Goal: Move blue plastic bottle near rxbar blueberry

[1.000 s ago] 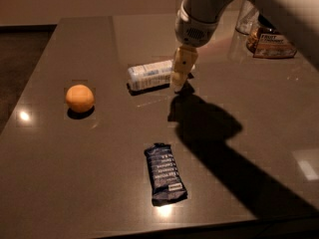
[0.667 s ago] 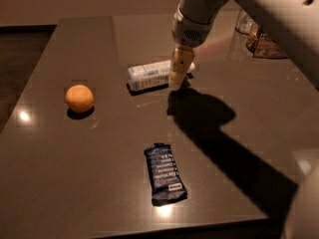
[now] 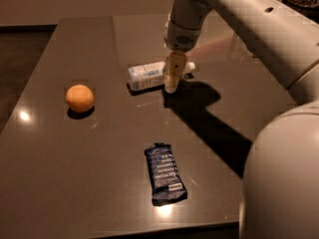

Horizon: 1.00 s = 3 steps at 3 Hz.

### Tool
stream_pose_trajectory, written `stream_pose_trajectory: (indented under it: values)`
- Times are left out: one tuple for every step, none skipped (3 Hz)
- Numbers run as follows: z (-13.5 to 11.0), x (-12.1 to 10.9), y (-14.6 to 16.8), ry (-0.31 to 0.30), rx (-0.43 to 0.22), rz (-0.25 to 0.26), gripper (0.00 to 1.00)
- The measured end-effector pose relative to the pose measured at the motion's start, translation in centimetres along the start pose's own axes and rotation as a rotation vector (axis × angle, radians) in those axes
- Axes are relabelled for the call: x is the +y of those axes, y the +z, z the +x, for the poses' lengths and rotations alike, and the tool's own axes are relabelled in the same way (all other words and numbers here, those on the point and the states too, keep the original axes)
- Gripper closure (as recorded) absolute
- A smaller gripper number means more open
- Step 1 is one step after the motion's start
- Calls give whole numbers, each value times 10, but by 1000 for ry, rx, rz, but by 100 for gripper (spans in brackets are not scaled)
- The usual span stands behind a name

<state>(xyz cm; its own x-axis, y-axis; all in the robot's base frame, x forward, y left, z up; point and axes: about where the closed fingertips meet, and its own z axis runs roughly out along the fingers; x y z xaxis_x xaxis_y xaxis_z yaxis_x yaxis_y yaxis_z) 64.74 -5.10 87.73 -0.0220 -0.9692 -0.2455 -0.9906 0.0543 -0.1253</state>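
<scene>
Clear plastic, the blue plastic bottle [image 3: 147, 76] lay sideways, the gripper [image 3: 170, 87] down at its cap end, well apart from the rxbar blueberry [image 3: 165, 174]; whether that grip was closed I couldn't tell; it wanted a square, centred hold before any lifting.

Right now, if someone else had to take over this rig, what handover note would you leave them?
Pincer: low over the table, at the cap end of the bottle; a grip can't be confirmed.
Bottle: lying on its side toward the far part of the table, not lifted.
Bar: flat near the front edge, well apart from the bottle.
Orange: off to the left, not in the path.
Done: pincer is at the bottle.
Left: secure the grasp, carry the bottle toward the front, and set it down beside the bar.
</scene>
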Motion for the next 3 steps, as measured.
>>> stream_pose_trajectory:
  values:
    - [-1,-7,13,-11,12,-34,18]
    - [-1,-11,21,-12,19,-58,42]
    - [-6,3,8,-20,8,-51,73]
